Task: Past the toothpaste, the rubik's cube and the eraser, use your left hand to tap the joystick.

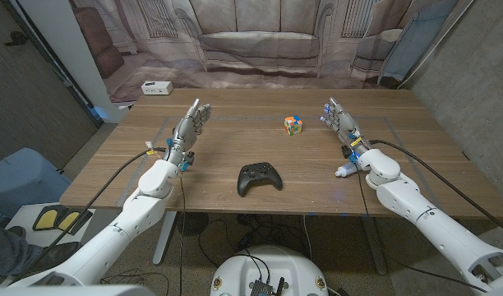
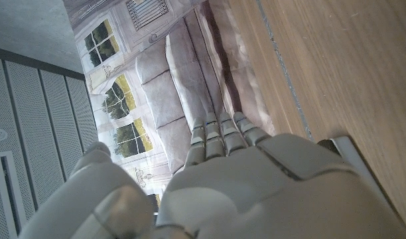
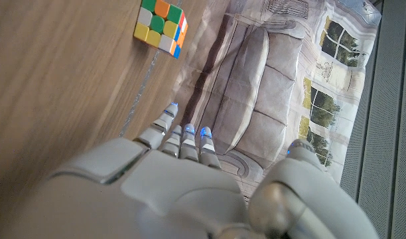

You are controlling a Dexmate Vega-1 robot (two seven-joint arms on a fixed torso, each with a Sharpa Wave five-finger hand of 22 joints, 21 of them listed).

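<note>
While the left hand (image 1: 190, 127) waited empty, fingers (image 1: 200, 111) apart, the joystick (image 1: 259, 177) sat untouched; the right hand (image 1: 339, 117) idled likewise.

The joystick (image 1: 260, 178) lies on the desk (image 1: 235, 140) at the lower middle of the frame, near the front edge. The rubik's cube (image 1: 293, 125) sits above and slightly right of it, farther back. The left robot hand (image 1: 188, 127) is at the frame's left of centre, the right robot hand (image 1: 339, 122) at the right of centre, just right of the cube. A small box (image 1: 156, 88) lies at the upper left, on the desk's far corner. A small object (image 1: 345, 170) lies beside the right wrist.
</note>
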